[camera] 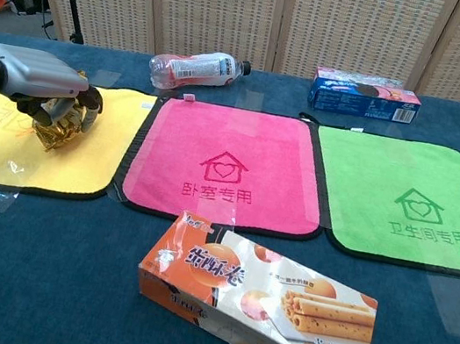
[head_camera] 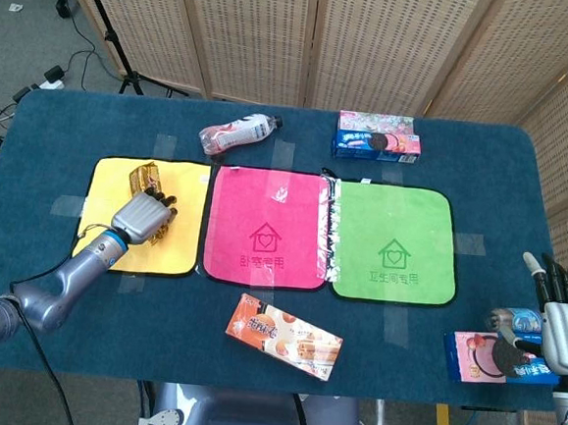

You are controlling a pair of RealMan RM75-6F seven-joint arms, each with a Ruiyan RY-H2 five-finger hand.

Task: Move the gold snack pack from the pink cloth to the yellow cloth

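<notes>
We are holding the crinkled gold foil snack pack (camera: 57, 126) in our left hand (camera: 49, 87), fingers curled around it, over the flat yellow cloth (head_camera: 109, 187) and clear of the pink cloth (head_camera: 265, 226). If we are opening the fingers unevenly, the light pack could be sticking to them and sliding toward the cloth's edge. Our fingers are hiding most of the pack, and our right hand (head_camera: 563, 323), fingers spread and empty, is partly cut off at the worktop corner.

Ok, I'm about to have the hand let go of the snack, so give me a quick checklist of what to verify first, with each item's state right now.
1. gold snack pack is over the yellow cloth, not the pink cloth: ok.
2. left hand holds the pack: ok.
3. Pack rests flat on the yellow cloth: cannot tell, fingers cover it.
4. Pack clear of the cloth's edges: ok.
5. right hand is far off, near the blue snack box: ok.
</notes>
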